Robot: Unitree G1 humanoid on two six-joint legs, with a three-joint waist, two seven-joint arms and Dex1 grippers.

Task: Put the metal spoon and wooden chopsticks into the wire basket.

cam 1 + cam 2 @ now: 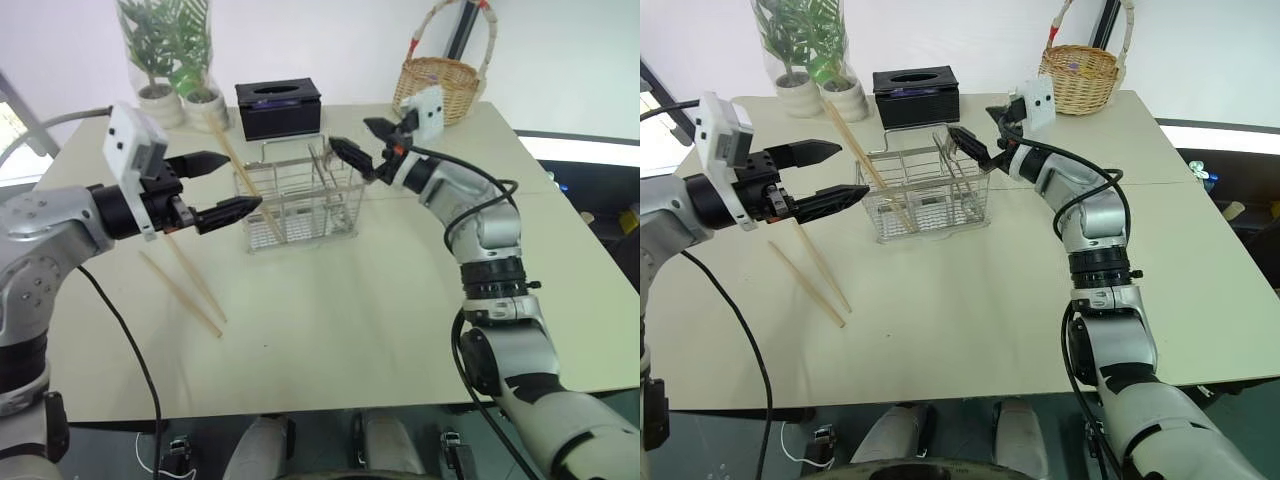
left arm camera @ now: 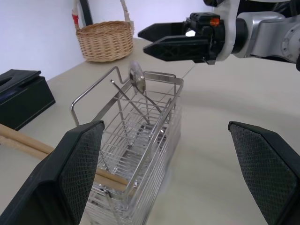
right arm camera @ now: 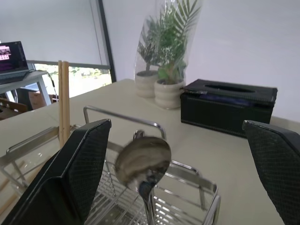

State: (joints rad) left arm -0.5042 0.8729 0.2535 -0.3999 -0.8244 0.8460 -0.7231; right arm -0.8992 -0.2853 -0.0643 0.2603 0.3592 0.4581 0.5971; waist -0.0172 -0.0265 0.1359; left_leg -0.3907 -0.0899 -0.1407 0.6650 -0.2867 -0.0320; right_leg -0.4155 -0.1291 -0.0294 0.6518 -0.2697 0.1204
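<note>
- The metal spoon (image 2: 137,77) stands in the wire basket (image 1: 300,205), handle down and bowl up, leaning against the wires at the end nearer the right gripper (image 1: 362,142).
- The right gripper hangs just above that end of the basket with its jaws spread wide and nothing between them; the spoon step looks done, with the spoon let go into its compartment.
- Two wooden chopsticks (image 1: 240,180) are already in the basket, leaning out over its left end towards the potted plants (image 1: 172,55).
- Two more chopsticks (image 1: 185,282) lie flat on the table (image 1: 400,330), left of the basket and near the front, close together and clear of the basket.
- The left gripper (image 1: 215,185) hovers at the basket's left end, above the table, jaws fully spread and empty.
- Judged from this, the next move belongs to the left arm: drop down to the loose chopsticks on the table, close on them, then lift and tip them into the basket.
- The right arm should pull back clear of the spoon without knocking it.
</note>
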